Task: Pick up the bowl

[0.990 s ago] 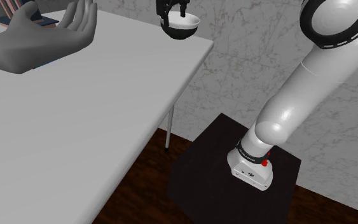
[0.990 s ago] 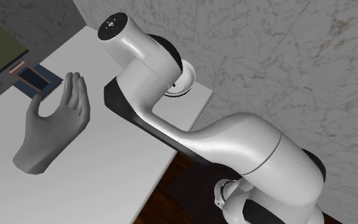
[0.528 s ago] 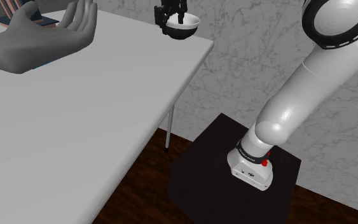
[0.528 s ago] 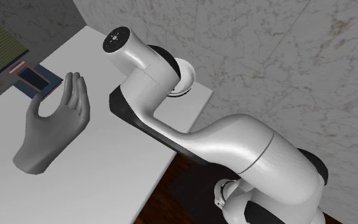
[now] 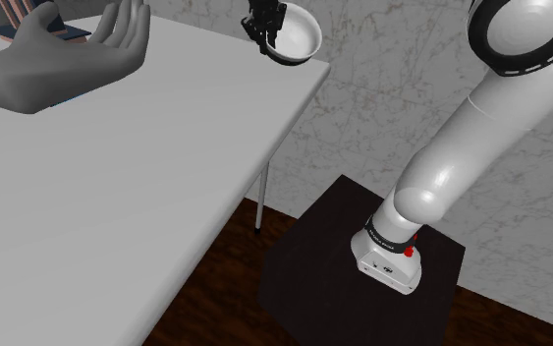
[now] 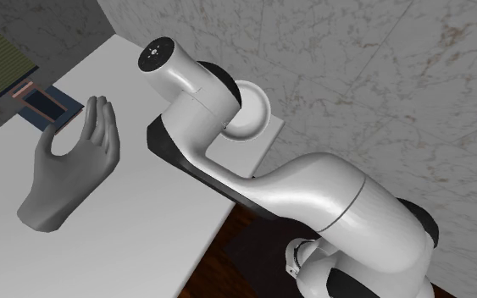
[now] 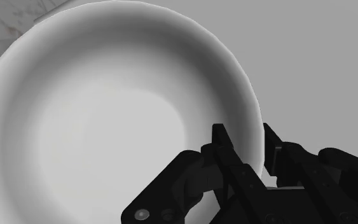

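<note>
**Bowl still on the worktop and tipped, rim between open fingers**

Shows the white bowl (image 5: 299,34) tipped but still resting on the far corner of the worktop (image 5: 117,197), near the top edge of the shoulder view. Judged still on the surface, with the marbled wall (image 5: 392,69) behind it. Not yet held by the black gripper (image 5: 266,28), open around the rim: seen in the wrist view with one of the fingers (image 7: 225,149) inside the wall of the bowl and the other outside, not yet clasping it between them.

Compared with a second ago: then standing level on the worktop, with only the dark underside and a thin rim visible from the shoulder camera. Now shifted toward the corner and tilted, with the pale inside turned toward that camera (and toward the second exterior camera too, where it appears as a full disc beside the white arm (image 6: 228,161)).

Taken to mean the pick-up is not yet done. Worth watching the tilt: a rim pinch would leave the bowl free to swing, so a slip cannot be ruled out. Nothing else disturbed; grey model hand (image 5: 58,54) lying as before on the far side of the worktop.
</note>
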Tool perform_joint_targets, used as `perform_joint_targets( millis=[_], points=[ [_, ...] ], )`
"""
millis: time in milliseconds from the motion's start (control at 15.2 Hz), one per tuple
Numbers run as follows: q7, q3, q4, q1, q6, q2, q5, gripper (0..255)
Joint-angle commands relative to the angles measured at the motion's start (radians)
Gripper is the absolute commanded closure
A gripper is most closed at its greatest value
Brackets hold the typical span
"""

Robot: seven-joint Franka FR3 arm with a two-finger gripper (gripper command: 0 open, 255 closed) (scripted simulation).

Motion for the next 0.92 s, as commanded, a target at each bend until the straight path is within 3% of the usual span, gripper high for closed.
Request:
perform_joint_targets(
  millis=[0,132,858],
  points=[
    [0.0,0.0,-0.002,0.0,-0.001,0.002,0.001,255],
    [-0.001,-0.001,-0.001,-0.001,-0.001,0.002,0.001,255],
    [-0.03,0.006,0.222,0.003,-0.163,0.063,-0.012,255]
  ],
)
